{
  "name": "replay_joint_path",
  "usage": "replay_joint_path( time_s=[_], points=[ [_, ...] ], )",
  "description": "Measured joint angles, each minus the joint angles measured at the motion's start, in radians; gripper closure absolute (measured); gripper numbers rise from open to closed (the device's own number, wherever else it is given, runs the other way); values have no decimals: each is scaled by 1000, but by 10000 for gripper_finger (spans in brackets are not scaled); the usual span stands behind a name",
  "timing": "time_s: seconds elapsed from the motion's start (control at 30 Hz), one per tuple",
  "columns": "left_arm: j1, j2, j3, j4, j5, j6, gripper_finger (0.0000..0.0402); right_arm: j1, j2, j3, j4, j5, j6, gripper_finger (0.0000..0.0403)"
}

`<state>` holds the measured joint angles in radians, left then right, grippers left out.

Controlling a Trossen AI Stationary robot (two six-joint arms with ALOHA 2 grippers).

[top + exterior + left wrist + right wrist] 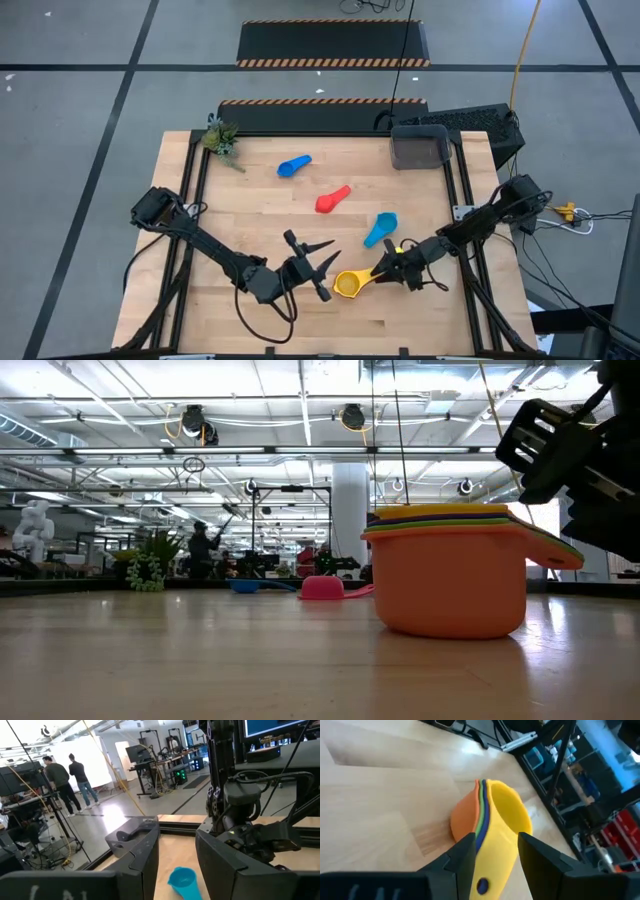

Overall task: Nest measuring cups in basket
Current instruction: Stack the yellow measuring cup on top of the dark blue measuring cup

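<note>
At five o'clock on the counter [250,210], our right pincer [385,268] straddles the nested stack's [346,285] handles to carry it basketward [420,147], left pincer [322,270] apart.

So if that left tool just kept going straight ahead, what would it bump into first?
Probably the right arm; the left tool would pass over the light blue cup. Depth is hard to judge.

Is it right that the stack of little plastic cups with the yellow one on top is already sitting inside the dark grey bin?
No. The nested stack of plastic cups stands on the wooden table, far from the dark grey bin, with the right gripper on its handles. The high view shows it.
</note>
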<state>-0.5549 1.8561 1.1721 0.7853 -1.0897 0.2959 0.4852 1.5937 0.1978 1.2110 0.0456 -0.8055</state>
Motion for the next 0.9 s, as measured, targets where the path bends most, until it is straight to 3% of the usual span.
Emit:
replay_joint_path(
  time_s=[0.27,0.5,0.73,0.9],
  points=[
    [0,0,0,-5,0,-10,270,-23,-151,0,-125,-74,163,260],
    [1,0,0,-5,0,-14,270,-92,-266,2,-270,-2,420,265],
    [14,0,0,-6,0,-19,270,-133,-280,69,-588,4,449,296],
    [26,0,0,-30,0,-46,270,-130,-280,82,-591,-29,454,312]
  ],
)
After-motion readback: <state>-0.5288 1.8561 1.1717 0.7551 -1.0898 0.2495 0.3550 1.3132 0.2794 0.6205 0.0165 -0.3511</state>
